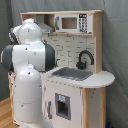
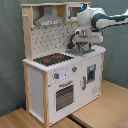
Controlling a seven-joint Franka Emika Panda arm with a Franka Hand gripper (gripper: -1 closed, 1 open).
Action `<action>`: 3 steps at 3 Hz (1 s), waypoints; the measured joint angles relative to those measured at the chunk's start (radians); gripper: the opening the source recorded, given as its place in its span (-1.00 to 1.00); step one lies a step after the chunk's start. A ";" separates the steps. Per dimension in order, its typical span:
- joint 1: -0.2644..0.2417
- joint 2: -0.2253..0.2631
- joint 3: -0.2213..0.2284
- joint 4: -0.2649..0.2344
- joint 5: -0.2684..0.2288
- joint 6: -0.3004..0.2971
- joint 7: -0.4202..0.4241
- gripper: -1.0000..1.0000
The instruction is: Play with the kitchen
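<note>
One kitchen (image 2: 62, 70) fills the middle of both exterior views, and one robot arm (image 1: 27, 75) stands at the left of the first exterior view. On the kitchen — one stovetop (image 2: 52, 59), one sink (image 1: 72, 74), one faucet (image 1: 84, 58), one microwave (image 1: 73, 23), one hood (image 2: 48, 20), one oven door (image 2: 64, 95) and two knobs (image 2: 57, 76).
</note>
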 joint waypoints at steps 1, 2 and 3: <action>0.000 -0.037 -0.071 0.000 -0.003 0.062 0.000 -1.00; 0.000 -0.038 -0.154 -0.041 -0.003 0.122 -0.001 -1.00; 0.000 -0.035 -0.193 -0.094 -0.003 0.208 -0.002 -1.00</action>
